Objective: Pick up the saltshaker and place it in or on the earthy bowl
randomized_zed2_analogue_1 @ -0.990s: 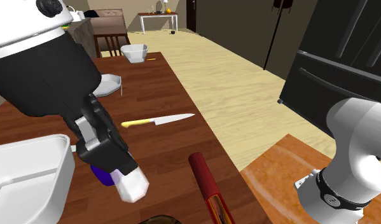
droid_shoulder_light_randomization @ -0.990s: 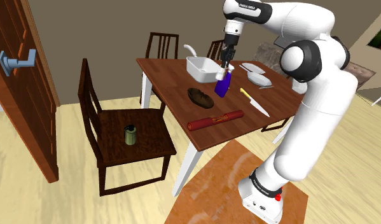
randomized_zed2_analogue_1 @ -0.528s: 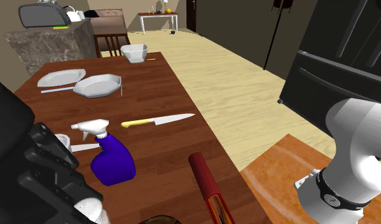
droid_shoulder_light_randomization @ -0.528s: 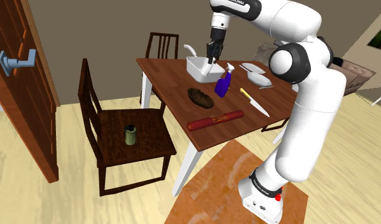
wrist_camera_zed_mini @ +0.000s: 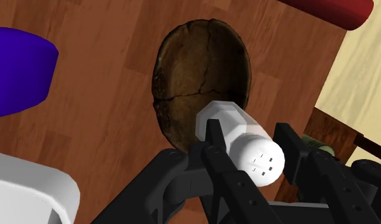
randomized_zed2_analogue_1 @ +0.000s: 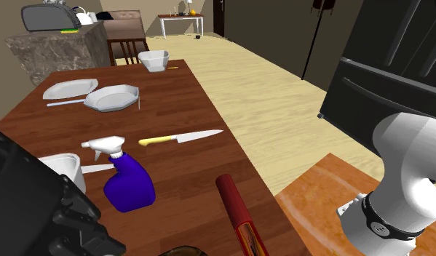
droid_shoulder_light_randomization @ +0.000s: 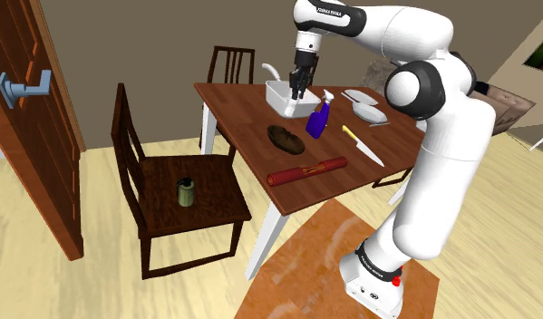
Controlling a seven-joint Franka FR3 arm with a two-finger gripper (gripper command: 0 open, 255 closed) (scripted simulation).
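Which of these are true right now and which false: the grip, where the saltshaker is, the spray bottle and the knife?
1. The gripper is shut on the white saltshaker. True.
2. The saltshaker sits inside the brown bowl. False: it is clasped between the fingers, up off the table.
3. The blue spray bottle stands upright on the table. True.
4. The knife lies on the chair seat. False: the knife lies on the table, and what stands on the chair seat is a green jar.
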